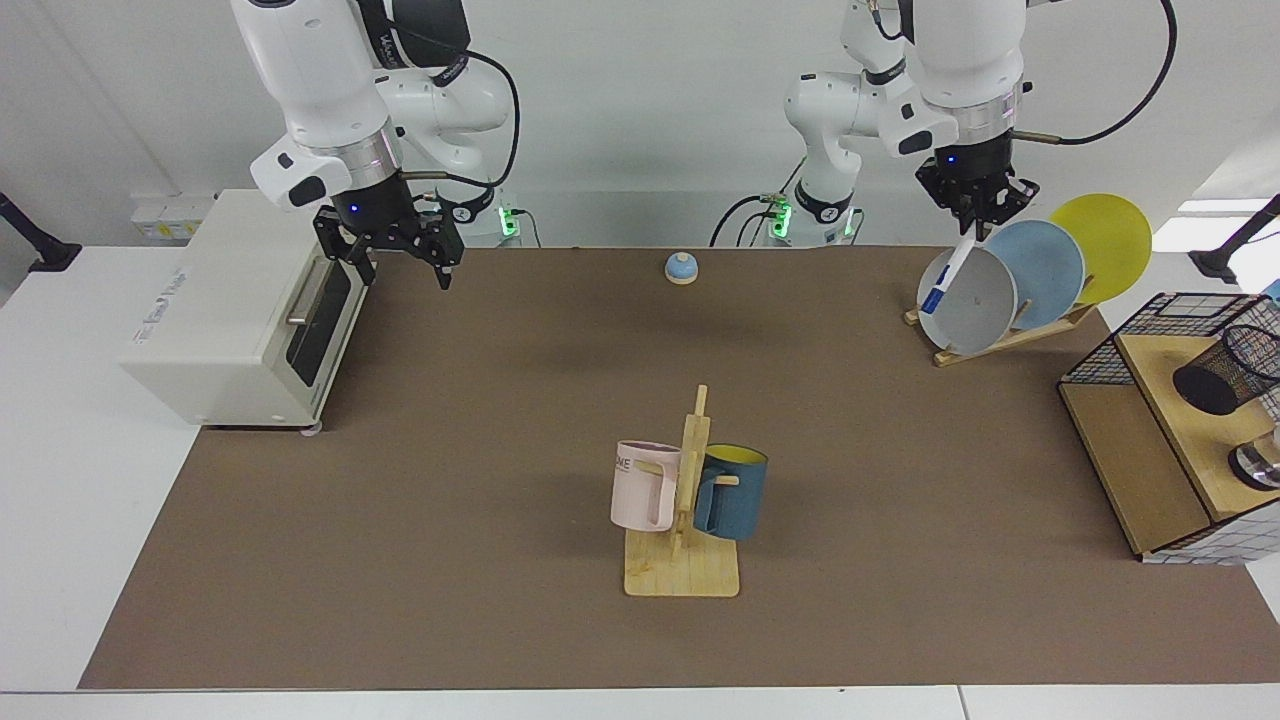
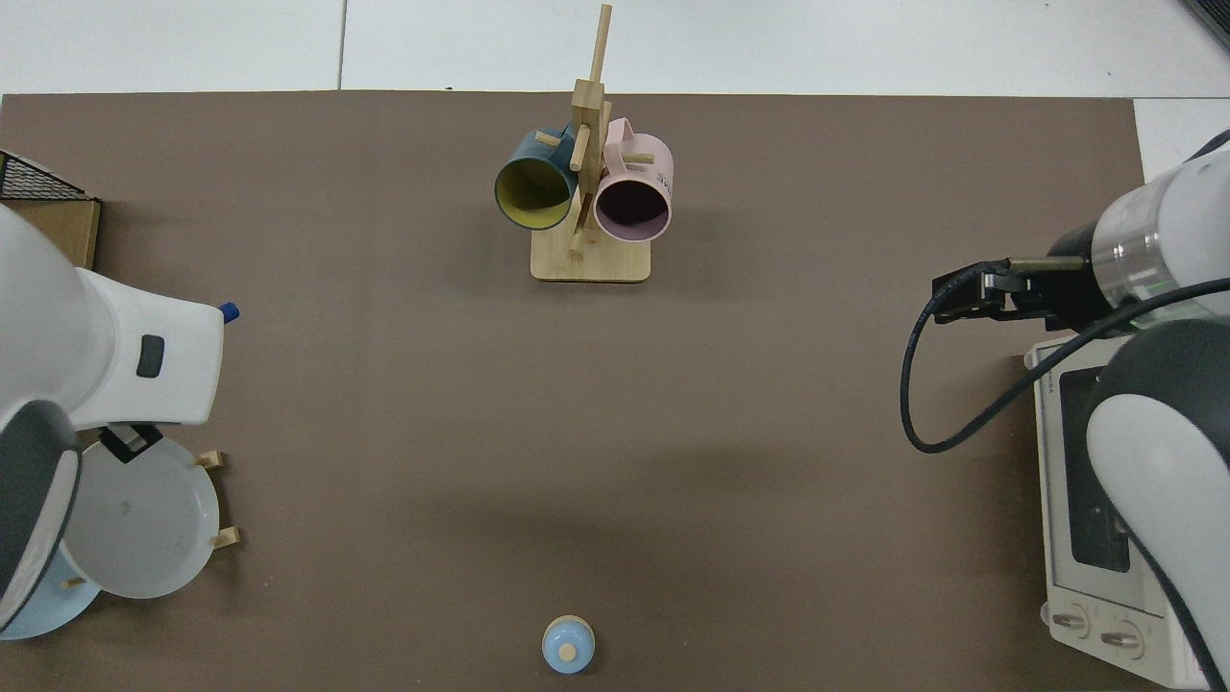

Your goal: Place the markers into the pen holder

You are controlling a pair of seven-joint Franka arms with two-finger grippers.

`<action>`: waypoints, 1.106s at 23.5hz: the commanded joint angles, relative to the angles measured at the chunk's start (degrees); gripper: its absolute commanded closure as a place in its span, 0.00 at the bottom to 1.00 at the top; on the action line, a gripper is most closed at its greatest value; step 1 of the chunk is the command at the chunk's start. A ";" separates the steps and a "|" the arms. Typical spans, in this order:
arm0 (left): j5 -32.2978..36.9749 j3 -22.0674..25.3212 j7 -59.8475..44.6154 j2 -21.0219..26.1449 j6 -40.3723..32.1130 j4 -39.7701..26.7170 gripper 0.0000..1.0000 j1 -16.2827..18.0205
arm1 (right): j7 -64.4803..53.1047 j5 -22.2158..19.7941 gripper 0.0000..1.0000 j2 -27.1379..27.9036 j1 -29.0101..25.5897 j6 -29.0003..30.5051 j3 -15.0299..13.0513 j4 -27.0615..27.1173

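My left gripper (image 1: 975,228) is shut on the top end of the marker (image 1: 948,272), a white barrel with a dark blue cap. The marker hangs slanted, cap down, in front of the grey plate (image 1: 975,305). In the top view only the marker's blue cap (image 2: 229,311) pokes out from under the left arm (image 2: 106,356). The pen holder (image 1: 1225,372), a black mesh cup, sits tilted on the wooden shelf at the far right, well away from the marker. My right gripper (image 1: 405,270) hangs open beside the toaster oven (image 1: 230,310), holding nothing.
A plate rack (image 1: 1010,335) holds grey, blue and yellow plates under the left gripper. A black wire basket (image 1: 1100,365) surrounds the wooden shelf, with a metal cup (image 1: 1260,465) on it. A mug tree (image 1: 685,500) with two mugs stands mid-table; a blue bell (image 1: 681,267) sits at the back.
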 commanded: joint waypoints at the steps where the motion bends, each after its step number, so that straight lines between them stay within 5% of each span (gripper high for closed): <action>1: 4.11 -0.25 3.85 -0.13 -1.86 1.17 1.00 0.62 | 1.42 -0.44 0.00 -1.12 -0.49 0.50 0.62 -1.59; 26: 13.44 14.69 43.84 0.31 4.46 3.54 1.00 3.34 | 1.25 0.09 0.00 -1.04 -0.76 1.02 0.62 -1.68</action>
